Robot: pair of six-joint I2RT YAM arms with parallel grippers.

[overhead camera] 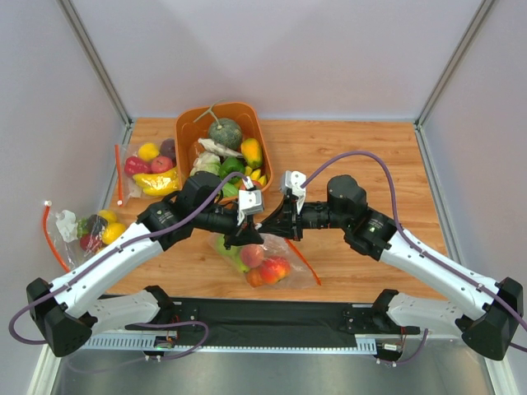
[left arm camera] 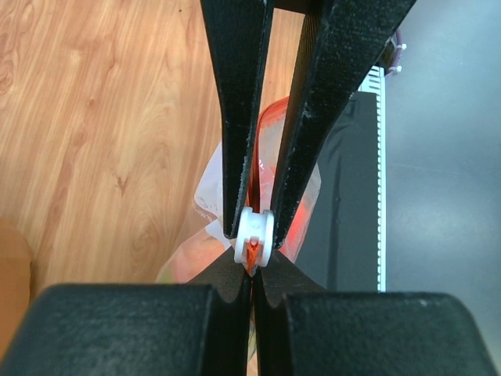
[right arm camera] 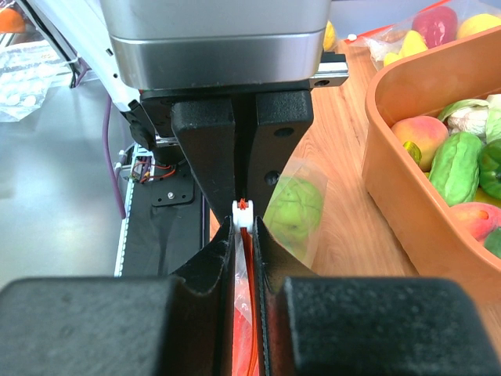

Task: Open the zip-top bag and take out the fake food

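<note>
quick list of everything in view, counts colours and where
zip-top bag: one, clear with red-orange strip, table centre
slider: one, white, on that strip
fake food: about four seen, green, peach-red, orange, inside zip-top bag
bin: one, orange, far side of table
melon: one, grey-green, in bin
other produce: several, green, yellow, whitish, in bin
banana bag: one, clear, left of bin
third bag: one, clear, far left beside table edge
table: one, light wood
mat: one, black, near edge
left gripper: one, black, shut on zip-top bag strip
right gripper: one, black, shut on slider
</note>
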